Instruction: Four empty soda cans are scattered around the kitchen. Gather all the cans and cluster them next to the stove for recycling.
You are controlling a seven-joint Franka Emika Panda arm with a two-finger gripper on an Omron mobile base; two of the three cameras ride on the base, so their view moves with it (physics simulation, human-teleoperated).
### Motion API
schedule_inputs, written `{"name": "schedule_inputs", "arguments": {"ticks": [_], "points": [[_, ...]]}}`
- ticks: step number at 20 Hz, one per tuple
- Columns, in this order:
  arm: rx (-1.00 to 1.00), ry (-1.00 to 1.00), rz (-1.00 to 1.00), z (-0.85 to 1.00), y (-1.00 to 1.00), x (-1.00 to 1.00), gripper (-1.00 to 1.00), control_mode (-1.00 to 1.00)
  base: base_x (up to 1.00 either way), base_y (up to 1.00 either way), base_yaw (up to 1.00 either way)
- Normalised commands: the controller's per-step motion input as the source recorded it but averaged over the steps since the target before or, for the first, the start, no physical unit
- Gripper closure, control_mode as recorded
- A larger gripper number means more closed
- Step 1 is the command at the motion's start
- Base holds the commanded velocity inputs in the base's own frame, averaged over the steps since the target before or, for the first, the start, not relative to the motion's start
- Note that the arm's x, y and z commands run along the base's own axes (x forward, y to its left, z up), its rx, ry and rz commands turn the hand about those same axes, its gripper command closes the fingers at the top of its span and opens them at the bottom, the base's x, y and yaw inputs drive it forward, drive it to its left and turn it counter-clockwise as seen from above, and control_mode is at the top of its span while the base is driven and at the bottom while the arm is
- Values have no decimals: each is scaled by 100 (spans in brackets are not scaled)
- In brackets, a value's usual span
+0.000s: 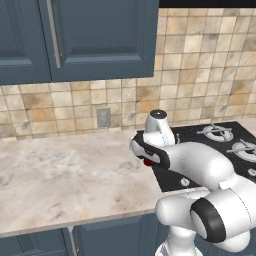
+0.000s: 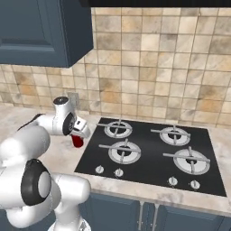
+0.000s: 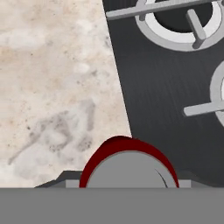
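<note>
Red can (image 3: 129,164) clamped upright between the jaws of the gripper (image 2: 79,135); hanging over the surface (image 1: 60,170), just beside the stove (image 2: 149,155) left edge.

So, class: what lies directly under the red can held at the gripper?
Under the red can you see marble counter beside the stove's left edge. The can is held above the counter, not touching it.

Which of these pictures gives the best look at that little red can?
The hand view: the red can sits close up, its grey top and red rim clear. The right base view shows its red side below the gripper; the left base view shows a sliver.
</note>
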Motion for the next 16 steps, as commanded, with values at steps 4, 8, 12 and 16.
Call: {"name": "schedule_inputs", "arguments": {"ticks": [4,8,12,16], "points": [[0,0,0,0,30,47,100,-100,0,0,0],[0,6,1,0,17,6,100,-100,0,0,0],[0,8,3,-5,2,0,100,-100,0,0,0],[0,10,2,-20,0,1,100,-100,0,0,0]]}}
